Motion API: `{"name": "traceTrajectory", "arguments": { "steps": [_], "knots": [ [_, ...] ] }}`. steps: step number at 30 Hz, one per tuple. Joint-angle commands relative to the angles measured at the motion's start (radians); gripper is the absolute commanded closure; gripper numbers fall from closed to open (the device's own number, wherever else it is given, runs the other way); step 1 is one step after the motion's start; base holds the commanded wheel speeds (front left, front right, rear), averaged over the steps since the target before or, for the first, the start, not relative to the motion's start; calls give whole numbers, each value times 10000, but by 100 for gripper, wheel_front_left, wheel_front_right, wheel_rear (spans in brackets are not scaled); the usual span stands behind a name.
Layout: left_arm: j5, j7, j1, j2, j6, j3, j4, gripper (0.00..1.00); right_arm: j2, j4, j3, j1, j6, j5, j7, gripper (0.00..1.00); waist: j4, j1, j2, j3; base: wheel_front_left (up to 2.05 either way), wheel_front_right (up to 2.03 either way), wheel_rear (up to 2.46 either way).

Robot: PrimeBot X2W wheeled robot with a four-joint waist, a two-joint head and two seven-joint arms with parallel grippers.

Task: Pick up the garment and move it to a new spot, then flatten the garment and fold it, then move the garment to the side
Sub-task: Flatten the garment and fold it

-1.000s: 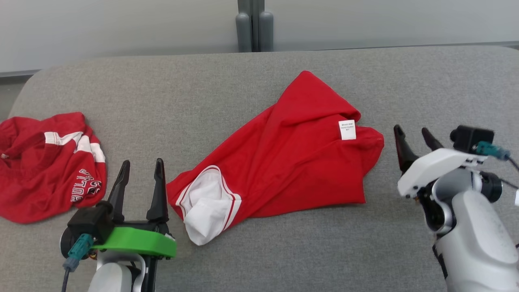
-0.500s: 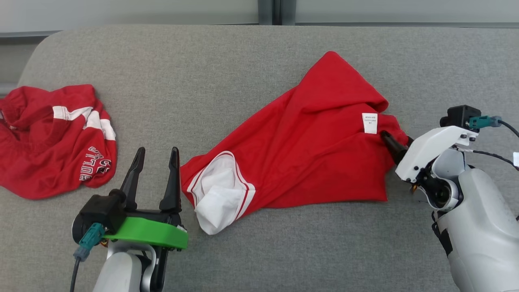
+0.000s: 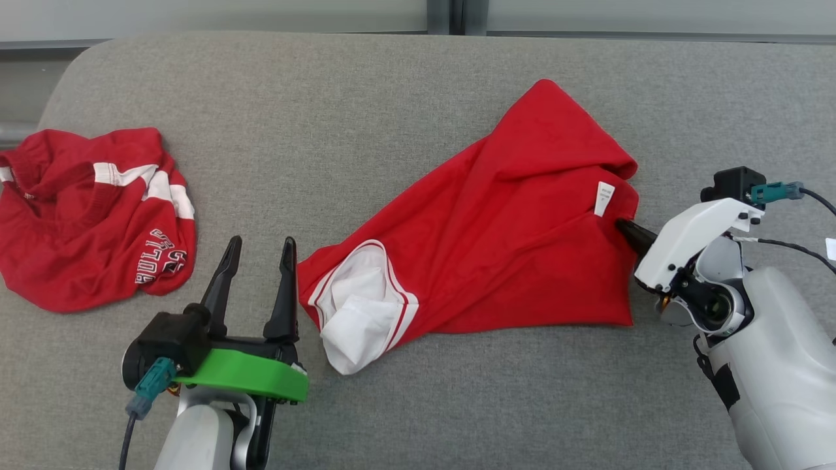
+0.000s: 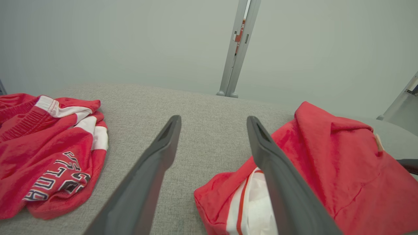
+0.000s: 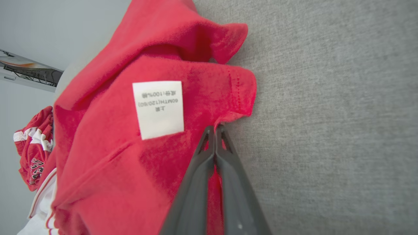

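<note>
The garment [image 3: 509, 248] is a red shirt with a white-lined opening [image 3: 356, 313], lying rumpled across the middle of the grey padded surface. My right gripper [image 3: 624, 225] is shut on its right edge, just below the white label [image 3: 603, 198]. In the right wrist view the two fingers [image 5: 199, 176] press together with red cloth [image 5: 114, 163] pinched at the gripper's tip [image 5: 215, 128], beside the label [image 5: 158, 109]. My left gripper [image 3: 261, 243] stands open just left of the white opening, holding nothing. The left wrist view has that gripper [image 4: 212, 119] spread wide over bare fabric, with the garment [image 4: 326, 163] to its right.
A second red garment [image 3: 91, 215] with white stripes and lettering lies crumpled at the far left, also in the left wrist view [image 4: 49, 147]. The grey padded surface [image 3: 326, 130] ends at a pale wall with a grey post [image 4: 236, 49] behind it.
My right gripper reached the garment's right edge and shut on it; the label has tipped up. The head camera shifted, so the whole picture slid. The left gripper stayed open.
</note>
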Motion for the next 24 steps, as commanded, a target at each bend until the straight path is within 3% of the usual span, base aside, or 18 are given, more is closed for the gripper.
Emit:
{"name": "traceTrajectory", "arguments": {
  "steps": [1,6,12,19,24],
  "knots": [
    [14,-4,-129,18,-29,4,14,0,-153,-42,37,-16,0,99,-118,100,24,0,0,18,0,0,0],
    [-48,-4,-182,17,-30,-6,-1,0,-308,-233,75,-300,0,144,-930,100,57,0,0,67,0,0,0],
    [-98,-4,-210,17,-30,35,-45,0,-635,-920,419,-873,1,-268,-2753,100,51,0,0,48,0,0,0],
    [-96,-4,-119,19,-30,137,-115,0,-1833,-2749,1802,-1244,0,-1338,-5834,100,-98,0,0,-33,0,0,0],
    [-201,-4,32,20,-29,116,-104,0,-2751,-3560,2090,42,-8,-1655,-6456,100,-224,0,0,-157,0,0,0]
  ]
}}
